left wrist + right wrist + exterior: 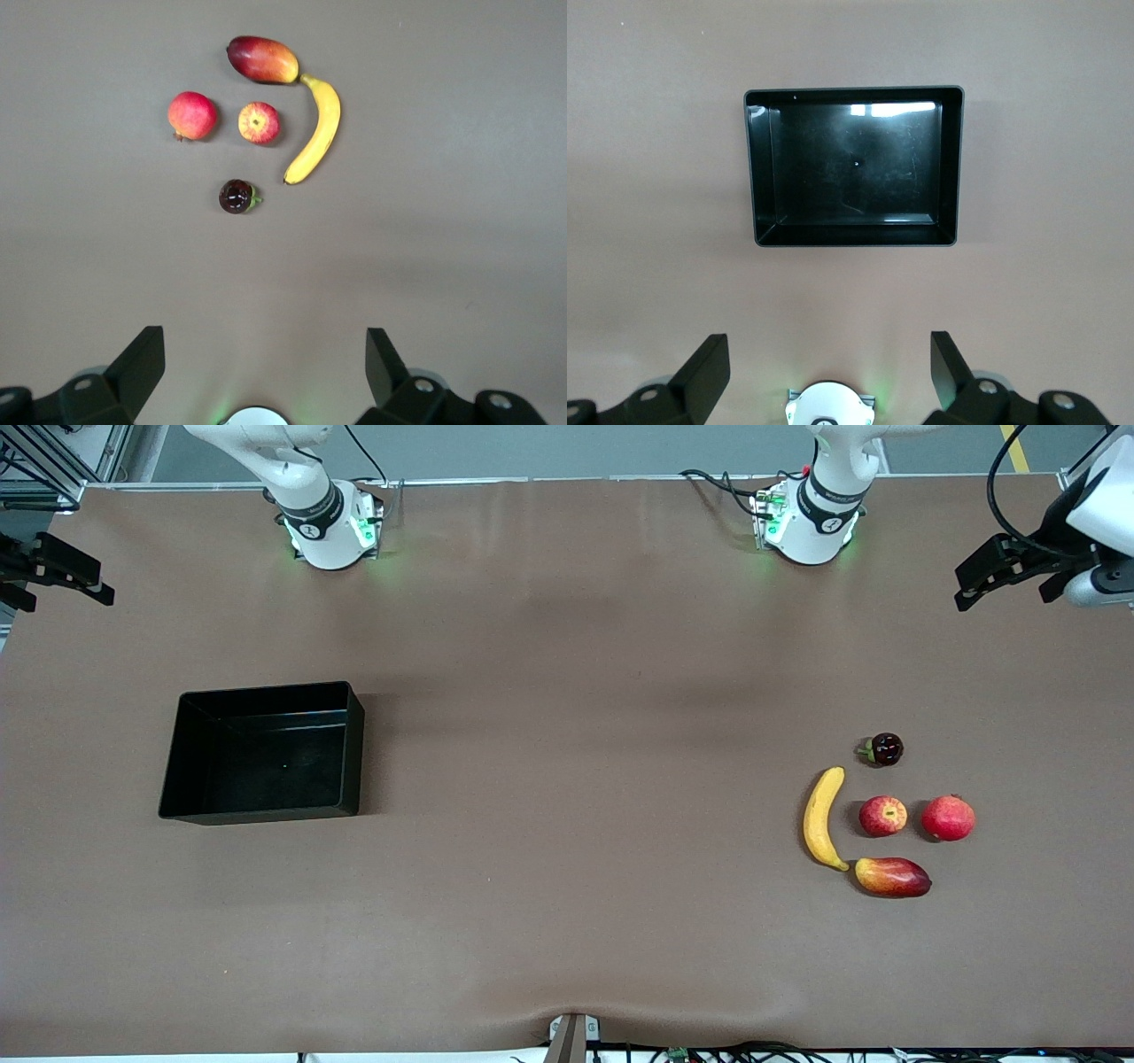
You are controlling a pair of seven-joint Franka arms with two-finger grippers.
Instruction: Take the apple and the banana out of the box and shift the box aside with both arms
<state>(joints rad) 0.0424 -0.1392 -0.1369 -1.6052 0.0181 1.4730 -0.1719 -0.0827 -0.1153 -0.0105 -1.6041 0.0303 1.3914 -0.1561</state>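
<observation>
A matte brown counter point(567, 921) carries a black tray point(263, 751), rectangular, open-topped and low-walled, its glossy inside catching light; it sits toward the right arm's end. Toward the left arm's end lies a cluster of smooth-skinned fruit: a long curved yellow banana point(823, 817), just beside it a small round red apple point(883, 816) with yellowish patches, then a larger plain red round fruit point(948, 817). An oblong red-yellow mango point(892, 877) lies nearer the front camera, touching the banana's tip, and a small dark glossy fruit point(883, 749) with a green stem sits farther back. The left tool point(1010, 571) hangs released and empty at its counter end; the right tool point(53, 571) waits likewise, fingers spread, holding nothing
</observation>
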